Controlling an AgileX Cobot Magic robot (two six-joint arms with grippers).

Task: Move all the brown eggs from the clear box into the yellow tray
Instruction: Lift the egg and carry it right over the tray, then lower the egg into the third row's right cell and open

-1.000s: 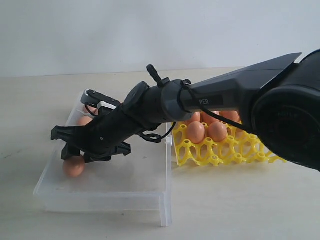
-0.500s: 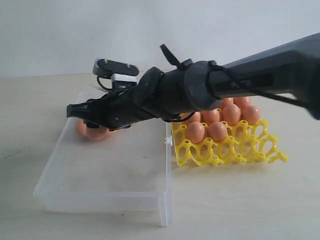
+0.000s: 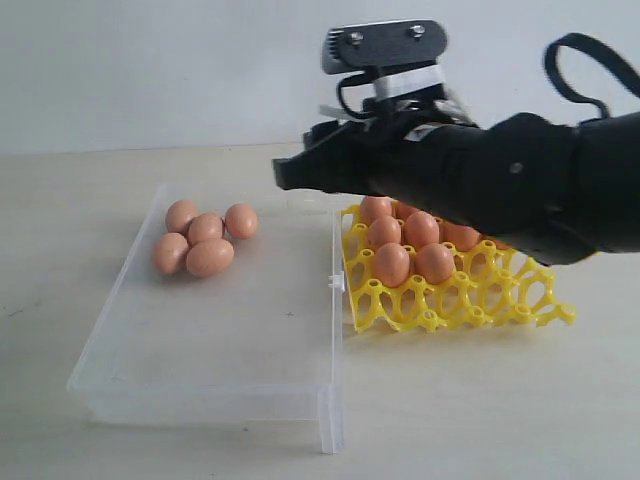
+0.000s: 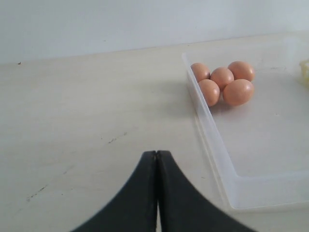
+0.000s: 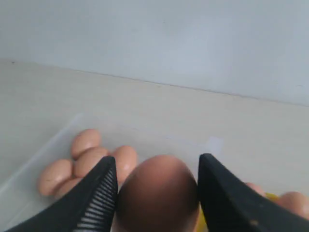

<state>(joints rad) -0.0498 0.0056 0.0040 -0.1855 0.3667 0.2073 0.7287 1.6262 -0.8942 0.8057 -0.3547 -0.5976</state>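
My right gripper (image 5: 157, 159) is shut on one brown egg (image 5: 158, 193), which fills the gap between its two black fingers. In the exterior view this gripper (image 3: 292, 176) hangs in the air above the box's right edge and the tray's near corner, and its egg is hidden there. Several brown eggs (image 3: 200, 243) lie clustered at the far left of the clear box (image 3: 230, 335). The yellow tray (image 3: 440, 315) stands right of the box with several eggs (image 3: 405, 245) in its cups. My left gripper (image 4: 157, 153) is shut and empty over bare table beside the box (image 4: 212, 140).
The right arm's bulky black body (image 3: 520, 185) covers the tray's far side. The box's white clasp (image 3: 336, 283) sits on the edge that faces the tray. Pale tabletop (image 3: 500, 400) surrounds both containers, with a white wall behind.
The right gripper has risen out of the box's left part with an egg and swung right toward the tray. The cluster of eggs in the box is now uncovered.
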